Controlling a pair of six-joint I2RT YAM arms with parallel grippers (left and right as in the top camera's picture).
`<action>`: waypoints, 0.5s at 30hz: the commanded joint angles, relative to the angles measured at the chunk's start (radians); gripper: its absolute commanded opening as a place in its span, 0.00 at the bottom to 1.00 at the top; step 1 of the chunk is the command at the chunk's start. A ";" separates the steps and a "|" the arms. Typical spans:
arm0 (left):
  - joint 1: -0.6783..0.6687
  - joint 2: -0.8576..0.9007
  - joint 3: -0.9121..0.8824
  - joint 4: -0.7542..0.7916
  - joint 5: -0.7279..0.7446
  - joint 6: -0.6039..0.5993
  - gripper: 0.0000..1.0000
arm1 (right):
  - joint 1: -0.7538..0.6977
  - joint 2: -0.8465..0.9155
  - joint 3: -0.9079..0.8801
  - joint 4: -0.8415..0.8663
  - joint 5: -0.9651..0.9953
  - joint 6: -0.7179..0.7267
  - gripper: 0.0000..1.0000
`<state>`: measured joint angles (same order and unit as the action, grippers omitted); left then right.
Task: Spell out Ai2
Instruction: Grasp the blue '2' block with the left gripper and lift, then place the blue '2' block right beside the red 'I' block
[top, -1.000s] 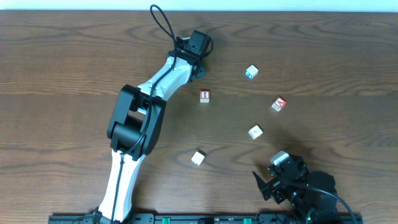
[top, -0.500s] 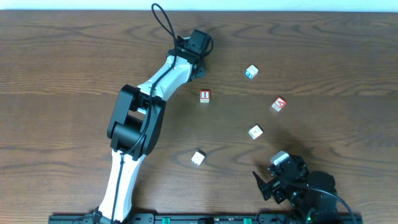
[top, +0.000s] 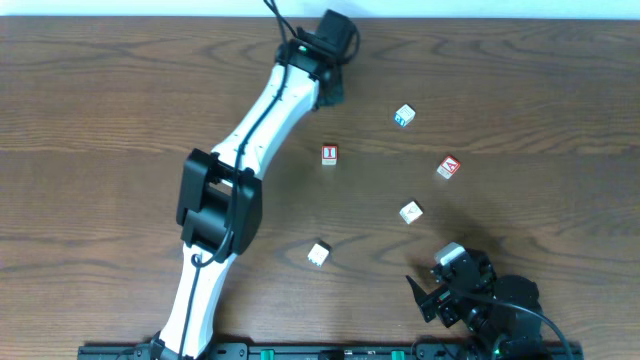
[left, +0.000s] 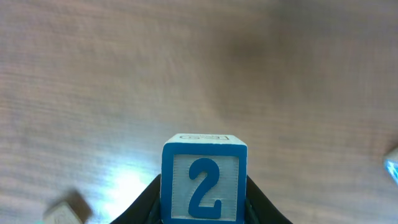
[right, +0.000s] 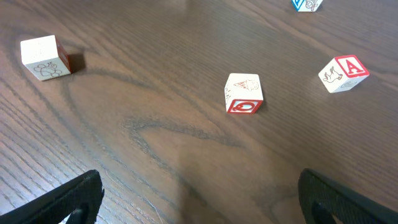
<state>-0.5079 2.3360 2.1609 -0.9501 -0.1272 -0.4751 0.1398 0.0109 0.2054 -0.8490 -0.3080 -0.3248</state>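
The overhead camera is looking straight down from high above the table (top: 90, 120), taking in both arms and most blocks. The right wrist camera is sitting low on the robot's side of the A block (right: 344, 73), facing away from the robot at a shallow slant. It is sharing that A block, a red-framed block (right: 244, 93) and a pale block (right: 43, 58) with the overhead view. The left wrist camera is hanging beyond the A block, to its left, pointing down, very close on the 2 block (left: 204, 177).

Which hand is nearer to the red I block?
Left. The left hand, gripping the 2 block, sits just beyond the red I block; the right hand is far off, near-right.
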 joint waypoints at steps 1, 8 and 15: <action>-0.052 -0.046 0.017 -0.072 -0.020 -0.020 0.06 | -0.009 -0.005 -0.012 -0.005 -0.014 0.010 0.99; -0.141 -0.072 0.016 -0.178 -0.056 -0.027 0.06 | -0.009 -0.005 -0.012 -0.005 -0.014 0.010 0.99; -0.163 -0.223 -0.063 -0.194 -0.068 -0.027 0.06 | -0.009 -0.005 -0.012 -0.005 -0.014 0.010 0.99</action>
<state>-0.6785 2.2238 2.1395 -1.1454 -0.1650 -0.4946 0.1398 0.0109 0.2054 -0.8490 -0.3080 -0.3248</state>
